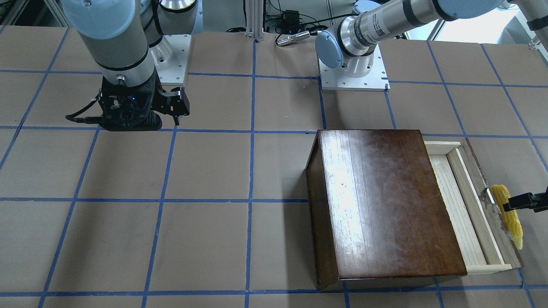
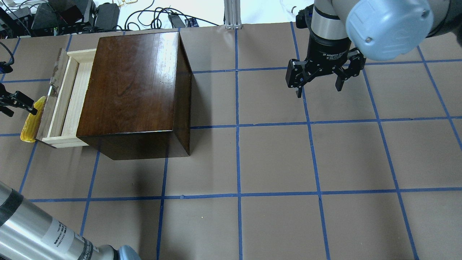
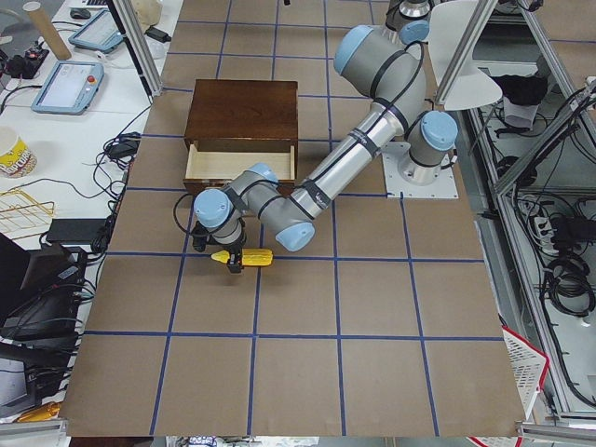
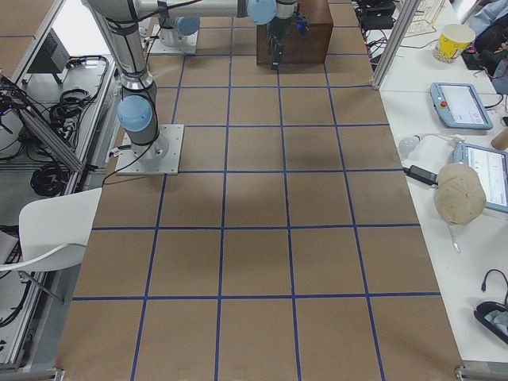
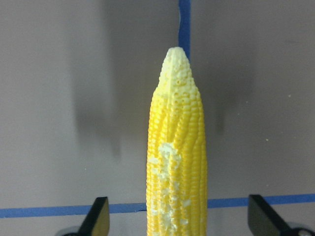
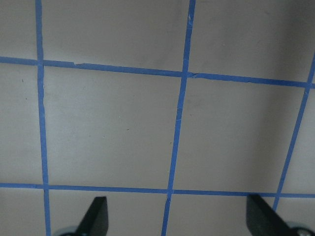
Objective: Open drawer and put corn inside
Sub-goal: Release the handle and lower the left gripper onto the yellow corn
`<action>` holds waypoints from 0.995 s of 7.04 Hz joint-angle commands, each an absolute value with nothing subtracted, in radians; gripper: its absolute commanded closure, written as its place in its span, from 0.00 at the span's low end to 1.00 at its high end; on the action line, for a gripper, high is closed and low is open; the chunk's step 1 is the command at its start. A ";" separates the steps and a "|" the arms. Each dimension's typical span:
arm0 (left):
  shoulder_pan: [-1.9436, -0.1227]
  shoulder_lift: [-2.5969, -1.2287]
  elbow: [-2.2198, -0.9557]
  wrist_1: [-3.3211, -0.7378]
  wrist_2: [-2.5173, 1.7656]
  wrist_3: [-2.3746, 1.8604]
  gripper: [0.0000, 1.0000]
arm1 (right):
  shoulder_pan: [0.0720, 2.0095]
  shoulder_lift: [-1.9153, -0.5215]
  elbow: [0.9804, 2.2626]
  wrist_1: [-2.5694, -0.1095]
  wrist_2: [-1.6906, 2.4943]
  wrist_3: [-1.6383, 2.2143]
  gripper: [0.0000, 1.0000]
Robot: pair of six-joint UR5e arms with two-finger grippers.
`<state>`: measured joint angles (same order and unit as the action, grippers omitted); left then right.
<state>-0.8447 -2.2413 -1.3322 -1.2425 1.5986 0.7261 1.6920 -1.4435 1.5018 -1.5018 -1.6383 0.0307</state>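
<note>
The drawer (image 1: 460, 209) of the dark-brown box (image 1: 385, 201) is pulled out, and its pale wooden tray (image 2: 70, 97) is empty. The yellow corn (image 1: 511, 216) lies on the table just outside the drawer's dark front panel, parallel to it. My left gripper (image 5: 177, 221) is open and straddles the corn's thick end, with one finger on each side. The corn's pale tip (image 5: 176, 56) points away from the wrist camera. My right gripper (image 2: 319, 85) is open and empty above the table, far from the box.
The box (image 2: 133, 83) stands on brown paper with a blue tape grid. The arm bases (image 1: 353, 70) are bolted at the robot's side of the table. Cables and gear lie beyond the table's far edge (image 2: 108, 16).
</note>
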 commanded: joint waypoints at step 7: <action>-0.874 -2.290 -1.344 -1.233 1.623 0.672 1.00 | 1.692 -1.443 1.502 -1.502 -1.638 0.031 0.00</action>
